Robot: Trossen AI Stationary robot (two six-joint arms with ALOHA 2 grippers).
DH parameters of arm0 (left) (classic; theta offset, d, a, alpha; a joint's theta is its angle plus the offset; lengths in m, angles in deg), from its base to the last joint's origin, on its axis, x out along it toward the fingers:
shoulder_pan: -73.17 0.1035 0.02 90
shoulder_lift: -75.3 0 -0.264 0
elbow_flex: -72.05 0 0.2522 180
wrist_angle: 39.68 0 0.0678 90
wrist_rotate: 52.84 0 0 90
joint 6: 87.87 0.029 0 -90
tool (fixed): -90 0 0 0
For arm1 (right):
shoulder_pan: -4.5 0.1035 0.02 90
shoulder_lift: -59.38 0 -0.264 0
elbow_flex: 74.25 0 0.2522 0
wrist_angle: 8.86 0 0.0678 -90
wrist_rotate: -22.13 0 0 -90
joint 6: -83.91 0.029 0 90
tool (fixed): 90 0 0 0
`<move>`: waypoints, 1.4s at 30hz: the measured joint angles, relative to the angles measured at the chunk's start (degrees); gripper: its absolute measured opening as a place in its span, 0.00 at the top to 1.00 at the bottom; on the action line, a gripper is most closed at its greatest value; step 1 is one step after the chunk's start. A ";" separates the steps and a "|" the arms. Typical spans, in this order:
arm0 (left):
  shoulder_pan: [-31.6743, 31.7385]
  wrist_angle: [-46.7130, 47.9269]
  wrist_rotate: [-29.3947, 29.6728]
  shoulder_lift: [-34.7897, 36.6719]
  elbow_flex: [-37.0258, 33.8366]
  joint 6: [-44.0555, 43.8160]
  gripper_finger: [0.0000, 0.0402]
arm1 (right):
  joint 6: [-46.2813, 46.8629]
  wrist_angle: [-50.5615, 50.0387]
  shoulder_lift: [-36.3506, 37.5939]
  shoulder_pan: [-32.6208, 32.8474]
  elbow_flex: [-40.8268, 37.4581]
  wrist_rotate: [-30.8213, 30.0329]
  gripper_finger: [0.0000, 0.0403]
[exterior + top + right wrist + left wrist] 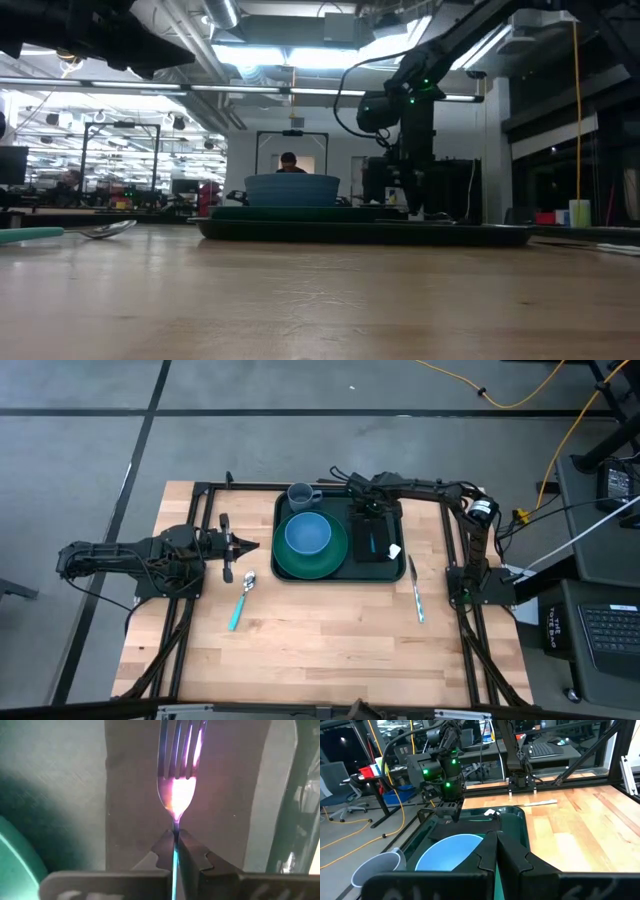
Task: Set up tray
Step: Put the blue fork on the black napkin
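The dark green tray (340, 577) lies mid-table and carries a round green plate (335, 560), a blue bowl (307, 534) on the plate, a grey cup (303, 495) and a black napkin (385, 538). My right gripper (368, 512) reaches down over the napkin's far part, shut on a blue-handled fork (179, 775) whose tines show above the napkin (130, 795). My left gripper (250, 545) waits shut, left of the tray and above the table; in its own view (496, 840) it faces the bowl (447, 852). My right gripper pinches the fork between its two fingertips at the thin blue top of the handle (175, 827), just behind the neck. The fingers come from above, pointing down at the tray. The head and tines reach out past the fingertips over the napkin; whether they touch it, I cannot tell.
A teal-handled spoon (240, 600) lies on the wood left of the tray, near my left gripper. A knife (415, 590) lies right of the tray. The near half of the table (330, 650) is bare wood. Black frame rails run along the table's left, right and far sides.
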 joint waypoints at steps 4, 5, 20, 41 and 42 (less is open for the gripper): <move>-0.01 0.00 0.00 0.00 0.00 0.00 0.99 | 1.29 0.06 0.00 0.00 0.00 -0.02 0.96; 0.00 0.00 0.00 0.02 0.00 0.00 0.99 | 1.29 0.06 0.00 0.00 0.00 -0.02 0.96; -0.01 0.00 0.00 0.01 0.00 0.00 0.99 | 2.96 2.81 -0.07 -0.05 -2.82 -0.19 0.96; 0.00 0.01 0.00 0.00 0.00 0.00 0.98 | 2.99 3.18 -0.07 -0.09 -2.82 -1.33 0.96; -0.02 0.00 0.00 0.00 0.00 0.00 0.98 | 2.99 3.18 -0.07 -0.09 -2.81 -1.29 0.96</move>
